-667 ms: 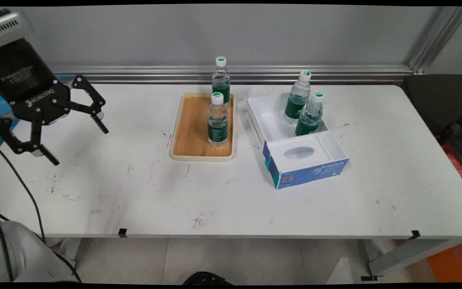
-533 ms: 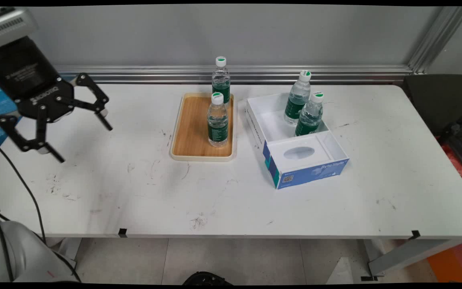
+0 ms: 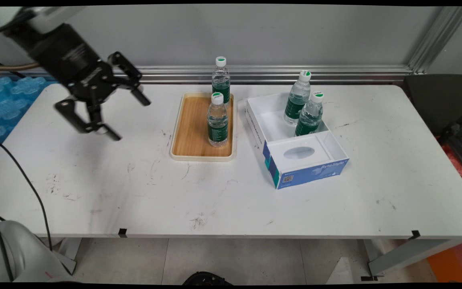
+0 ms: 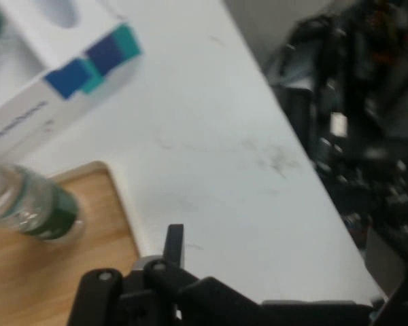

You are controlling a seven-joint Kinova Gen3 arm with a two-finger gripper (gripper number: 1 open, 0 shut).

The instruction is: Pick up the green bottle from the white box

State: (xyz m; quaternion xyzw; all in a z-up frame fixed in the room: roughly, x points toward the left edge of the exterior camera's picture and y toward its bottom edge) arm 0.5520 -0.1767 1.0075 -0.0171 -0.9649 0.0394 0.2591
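End effector (image 3: 131, 118) — agape, nr tray (image 3: 187, 132)

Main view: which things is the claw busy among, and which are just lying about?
Nearest the claw, open: wooden tray, bottle standing on it.
Lying about: white box holding two bottles, blue packs beyond the table's left edge.

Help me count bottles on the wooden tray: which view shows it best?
The main view: the whole wooden tray shows with two bottles. The hand view catches only one corner and one blurred bottle.
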